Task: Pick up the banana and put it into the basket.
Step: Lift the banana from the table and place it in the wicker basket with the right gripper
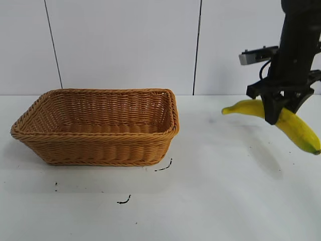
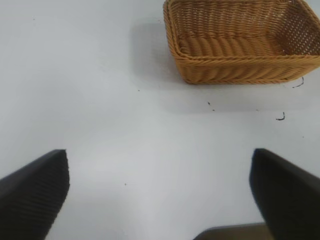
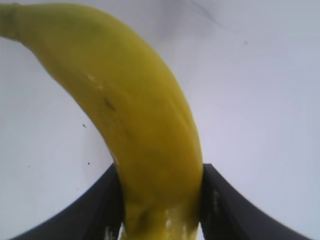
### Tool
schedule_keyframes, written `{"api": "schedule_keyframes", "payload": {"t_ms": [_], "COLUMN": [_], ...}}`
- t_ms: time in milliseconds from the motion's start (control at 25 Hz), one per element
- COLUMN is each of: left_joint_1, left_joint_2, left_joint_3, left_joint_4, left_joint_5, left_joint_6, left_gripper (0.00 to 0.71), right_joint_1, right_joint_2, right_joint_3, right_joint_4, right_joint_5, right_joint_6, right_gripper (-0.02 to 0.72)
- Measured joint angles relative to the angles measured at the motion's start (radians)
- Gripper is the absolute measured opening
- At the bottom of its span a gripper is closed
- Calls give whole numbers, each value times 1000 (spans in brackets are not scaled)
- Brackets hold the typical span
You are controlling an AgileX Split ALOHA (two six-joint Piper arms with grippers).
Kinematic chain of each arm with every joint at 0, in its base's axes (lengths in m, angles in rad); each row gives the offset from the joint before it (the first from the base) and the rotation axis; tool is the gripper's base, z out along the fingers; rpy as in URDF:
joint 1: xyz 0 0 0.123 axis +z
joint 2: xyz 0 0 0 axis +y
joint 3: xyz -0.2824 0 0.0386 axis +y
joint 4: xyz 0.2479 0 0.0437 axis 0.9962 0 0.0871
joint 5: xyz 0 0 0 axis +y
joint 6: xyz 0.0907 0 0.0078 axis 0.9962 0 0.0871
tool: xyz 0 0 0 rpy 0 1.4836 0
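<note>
The yellow banana (image 1: 296,129) hangs in the air at the right side of the table, slanting down toward the right edge, its stem pointing left. My right gripper (image 1: 279,111) is shut on its middle; in the right wrist view both black fingers (image 3: 102,205) press against the banana (image 3: 145,125). The tan wicker basket (image 1: 100,150) stands on the table at the left, with nothing inside, well apart from the banana. In the left wrist view the basket (image 2: 240,70) is farther off and my left gripper (image 2: 160,192) is open over bare table.
The white table (image 1: 215,201) carries a few small dark marks (image 1: 163,167) in front of the basket. A white panelled wall stands behind. The left arm is outside the exterior view.
</note>
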Motion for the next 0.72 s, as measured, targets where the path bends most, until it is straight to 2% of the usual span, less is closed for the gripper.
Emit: {"api": "schedule_keyframes", "payload": {"t_ms": [280,600,720], "left_joint_1": [0,0,0], "left_joint_2": [0,0,0], "left_joint_3": [0,0,0], "left_joint_4": [0,0,0], "left_joint_5": [0,0,0], "left_joint_6": [0,0,0], "left_gripper": [695,695,695], "right_joint_1": [30,132,194], "right_joint_2": [0,79,112], "right_joint_3": [-125,-314,-339], "right_joint_4": [20,21,19], "right_joint_5": [10,12,-5], "right_joint_6": [-30,-49,-105], "right_gripper": [319,319,319]}}
